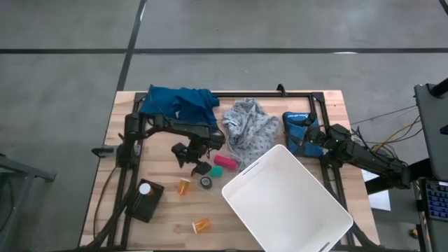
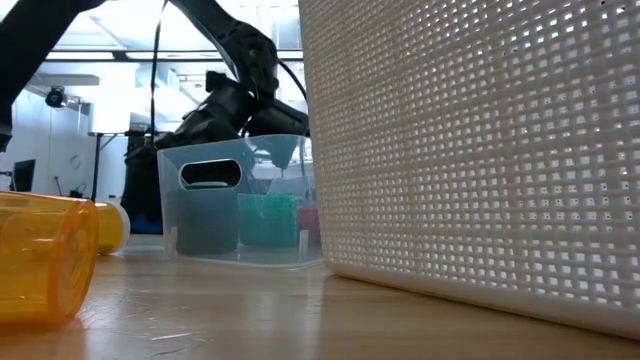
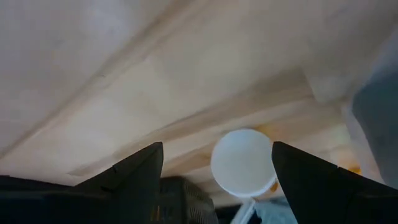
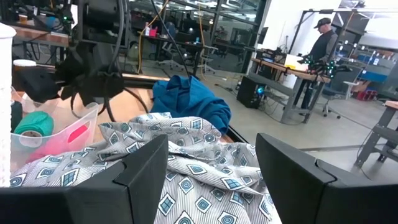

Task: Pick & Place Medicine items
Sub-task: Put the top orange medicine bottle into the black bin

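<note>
High view: white basket (image 1: 294, 203) beside pill bottles (image 1: 183, 186).

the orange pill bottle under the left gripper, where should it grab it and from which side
Judging by the left wrist view, the pill bottle lies on its side, its round white cap facing the camera between the spread fingers. Best to come straight down from above and close on the cap's rim or the body just below: one finger on each side of its length. In the high view the left gripper hangs near that bottle.

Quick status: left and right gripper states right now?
Left gripper: open, empty, above a white-capped pill bottle.
Right gripper: open, empty, by the grey patterned cloth.
</note>
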Available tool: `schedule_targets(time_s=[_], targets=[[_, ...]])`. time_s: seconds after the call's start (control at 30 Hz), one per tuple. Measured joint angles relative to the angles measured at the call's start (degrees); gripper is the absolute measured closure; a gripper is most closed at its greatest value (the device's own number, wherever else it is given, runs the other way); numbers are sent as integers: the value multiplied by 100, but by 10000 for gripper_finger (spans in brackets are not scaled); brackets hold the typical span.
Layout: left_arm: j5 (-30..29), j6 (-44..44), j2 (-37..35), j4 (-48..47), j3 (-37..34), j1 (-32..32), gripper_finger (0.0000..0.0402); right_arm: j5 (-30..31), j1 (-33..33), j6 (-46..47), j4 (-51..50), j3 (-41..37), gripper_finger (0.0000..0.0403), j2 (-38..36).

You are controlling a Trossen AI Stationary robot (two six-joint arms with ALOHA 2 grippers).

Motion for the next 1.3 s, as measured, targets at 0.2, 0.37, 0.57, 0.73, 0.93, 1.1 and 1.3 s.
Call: schedule_targets(time_s=[0.2,0.37,0.57,0.73,0.93,1.1,1.3], targets=[[284,221,27,-28,-2,22,94,0,-2,-3,0,0,163,0],[298,213,27,-19,-4,41,94,0,-2,-7,0,-1,163,0],[297,195,27,6,-13,11,93,0,-2,-10,0,0,163,0],[350,161,25,154,-286,6,93,0,-4,-7,1,-1,163,0],[579,104,-1,345,-477,8,93,0,-4,1,0,0,163,0],[579,105,13,343,-411,42,93,0,-4,-1,0,-1,163,0],[579,109,16,349,-402,72,93,0,-4,-10,0,0,163,2]])
